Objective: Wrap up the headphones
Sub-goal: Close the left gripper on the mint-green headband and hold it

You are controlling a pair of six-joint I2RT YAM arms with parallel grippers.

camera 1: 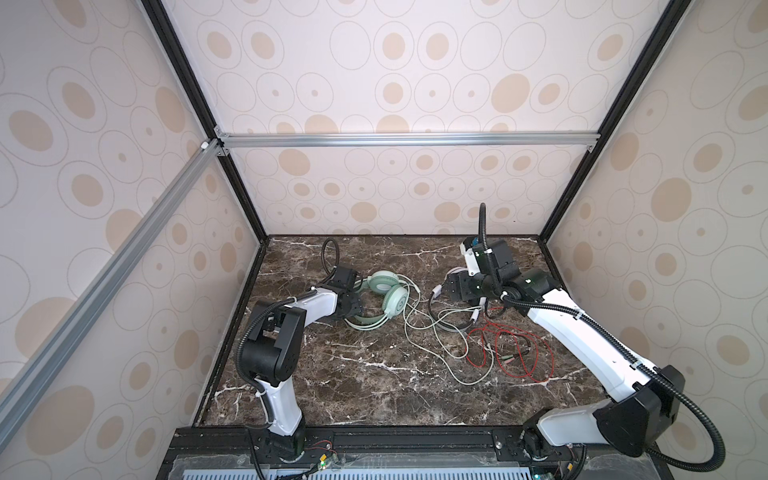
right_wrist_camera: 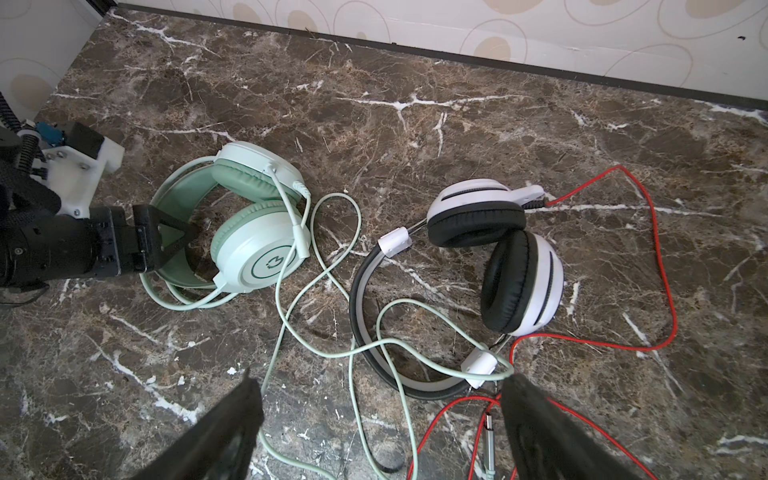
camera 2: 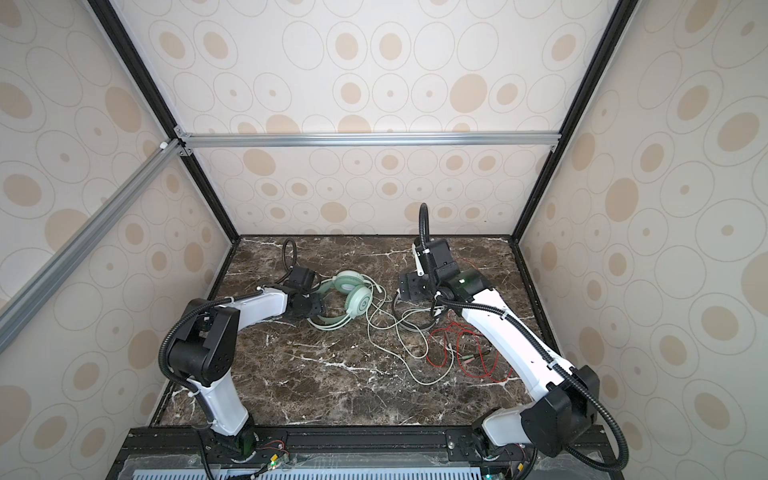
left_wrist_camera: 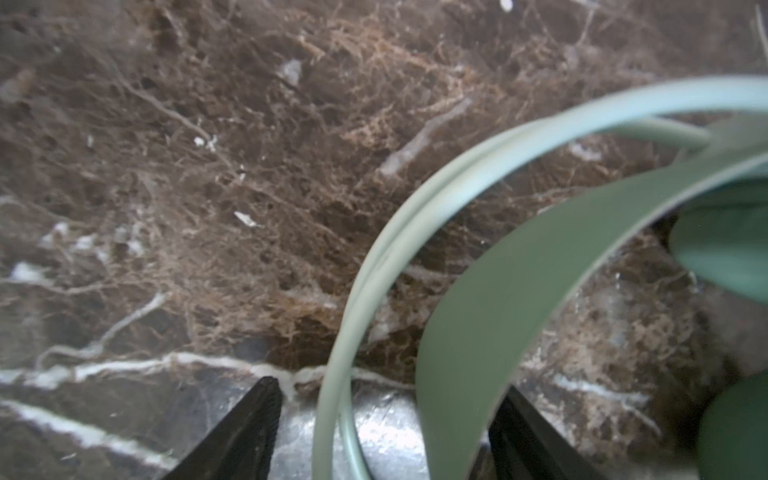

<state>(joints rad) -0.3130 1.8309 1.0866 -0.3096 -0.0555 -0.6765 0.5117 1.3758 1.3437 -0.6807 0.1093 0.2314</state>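
The mint-green headphones [camera 1: 395,301] [camera 2: 359,301] [right_wrist_camera: 257,249] lie at the table's middle left, ear cups folded together. Their pale green cable [camera 1: 453,365] [right_wrist_camera: 332,291] trails loosely to the right. My left gripper [camera 1: 356,309] [camera 2: 318,309] [left_wrist_camera: 390,386] [right_wrist_camera: 166,237] is open and straddles their headband [left_wrist_camera: 478,332] and its wire hoop. The white-and-black headphones [right_wrist_camera: 519,278] lie to the right; in both top views they are partly hidden. The red cable [camera 1: 536,357] [camera 2: 469,353] [right_wrist_camera: 665,270] sprawls beside them. My right gripper [camera 1: 446,291] [camera 2: 401,291] [right_wrist_camera: 382,382] hovers open above the crossed cables.
The brown marble table [camera 1: 374,395] [camera 2: 332,395] is walled by patterned panels on three sides, with a black rail along the front. The green cable loops over the grey headband. A metal plug [right_wrist_camera: 489,432] lies among the red cable.
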